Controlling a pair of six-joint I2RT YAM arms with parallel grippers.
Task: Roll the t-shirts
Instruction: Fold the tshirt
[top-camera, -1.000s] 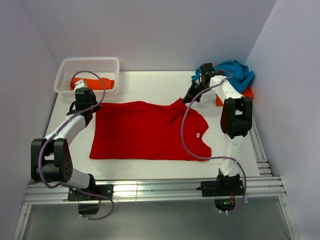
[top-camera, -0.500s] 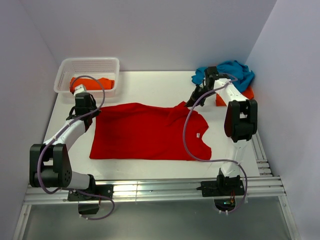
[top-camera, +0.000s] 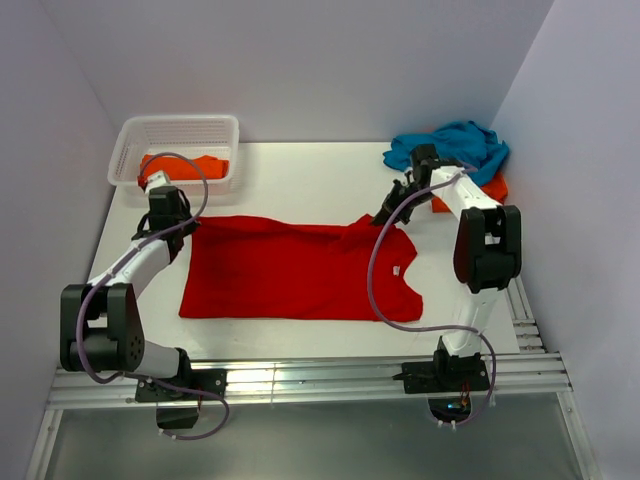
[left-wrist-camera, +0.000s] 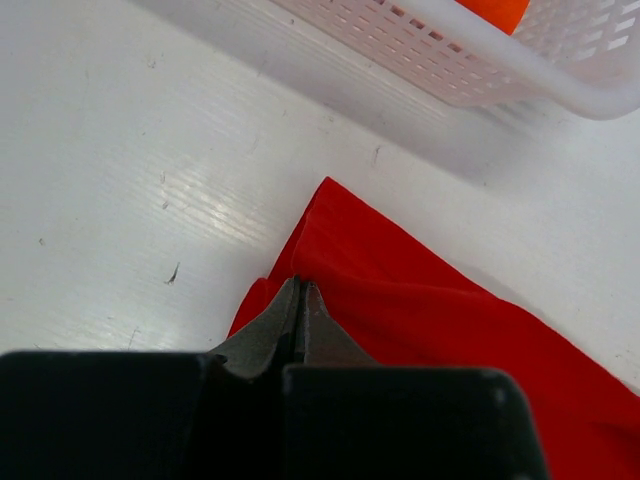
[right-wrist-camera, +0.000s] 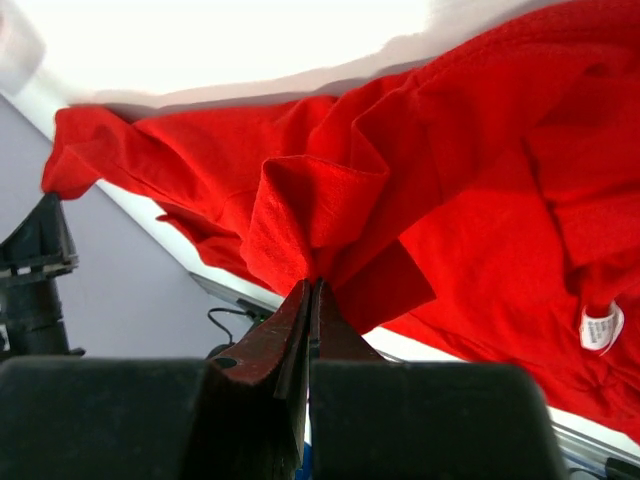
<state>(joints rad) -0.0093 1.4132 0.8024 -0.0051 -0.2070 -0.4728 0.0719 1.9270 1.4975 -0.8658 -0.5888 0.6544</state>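
No readable text anywhere; only a small white neck tag (right-wrist-camera: 598, 328) on the red t-shirt (top-camera: 290, 270) (print too blurred to read).

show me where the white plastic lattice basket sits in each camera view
Top external: the white plastic lattice basket is at the upper left, beyond the left arm.
Left wrist: its wall crosses the top right corner.
Right wrist: not in it.
Shared landmark: the bright red cotton t-shirt, pinched by the left gripper and the right gripper.
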